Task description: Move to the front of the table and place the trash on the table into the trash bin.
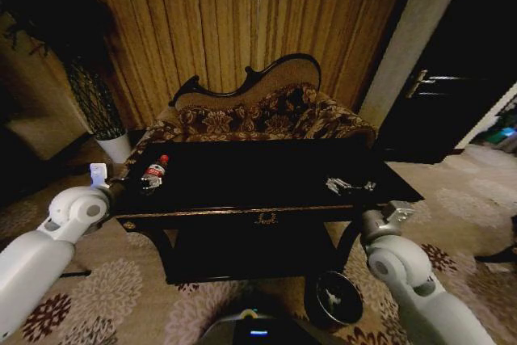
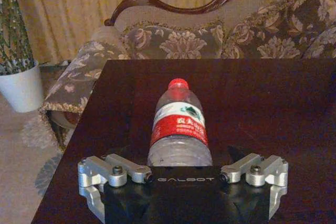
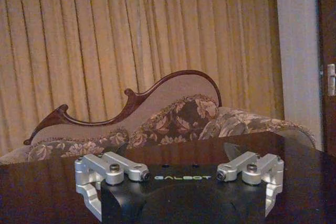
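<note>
While the robot stands at the front of the glossy black table (image 1: 242, 199), its left gripper (image 2: 184, 169) is stretched out low over the left end, jaws spread wide, with the clear plastic bottle (image 2: 179, 127) lying on its side between them, red cap pointing away toward the patterned sofa (image 2: 173, 43). Nothing is clamped yet; the linkages stand clear of the bottle's sides. The right gripper (image 3: 184, 174) hovers above the right end of the table, likewise spread wide and holding nothing. The round trash bin (image 1: 338, 299) sits on the carpet below the table's front right corner, well apart from the bottle. My chief worry is the bottle itself: it is round, light and lying on a slick surface, so a close that is off-centre or touches one side first would likely roll or squirt it away, possibly off the near left edge. A squeeze on the thin wall could also crumple and slip. Carrying it across to the far-side bin risks clipping the table's gold-trimmed edge.
</note>
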Robot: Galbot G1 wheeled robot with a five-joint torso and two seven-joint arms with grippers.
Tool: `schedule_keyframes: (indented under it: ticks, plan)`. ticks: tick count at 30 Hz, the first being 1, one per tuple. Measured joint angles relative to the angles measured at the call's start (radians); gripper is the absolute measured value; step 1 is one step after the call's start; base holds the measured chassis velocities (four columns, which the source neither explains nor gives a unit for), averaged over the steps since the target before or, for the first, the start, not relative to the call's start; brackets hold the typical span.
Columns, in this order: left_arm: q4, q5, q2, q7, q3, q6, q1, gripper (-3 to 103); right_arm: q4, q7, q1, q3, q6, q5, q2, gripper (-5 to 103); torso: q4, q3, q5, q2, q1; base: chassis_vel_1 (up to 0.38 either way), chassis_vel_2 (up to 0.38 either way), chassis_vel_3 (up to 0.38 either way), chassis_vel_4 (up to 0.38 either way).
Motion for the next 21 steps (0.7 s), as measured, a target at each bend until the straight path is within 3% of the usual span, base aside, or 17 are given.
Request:
schedule_keyframes:
  ticks: [12,14,20,21]
  plan:
    - [0.011,-0.022,-0.020,0.003,0.000,0.000,0.001,101,-0.018,0.000,0.006,0.001,0.016,0.000,-0.008,100,0.0000,0.000,0.0000,0.000,0.000,0.000,0.000,0.000,0.000]
    - [0.011,-0.029,-0.021,0.000,0.001,0.000,0.000,97,-0.019,0.000,0.006,0.001,0.017,0.000,-0.008,100,0.0000,0.000,0.0000,0.000,0.000,0.000,0.000,0.000,0.000]
    - [0.009,-0.057,-0.024,-0.006,0.003,0.000,-0.004,70,-0.026,0.001,0.021,-0.001,0.019,0.002,-0.010,100,0.0000,0.000,0.0000,0.000,0.000,0.000,0.000,0.000,0.000]
    - [0.009,-0.057,-0.024,-0.006,0.003,0.000,-0.004,70,-0.026,0.001,0.021,-0.001,0.019,0.002,-0.010,100,0.0000,0.000,0.0000,0.000,0.000,0.000,0.000,0.000,0.000]
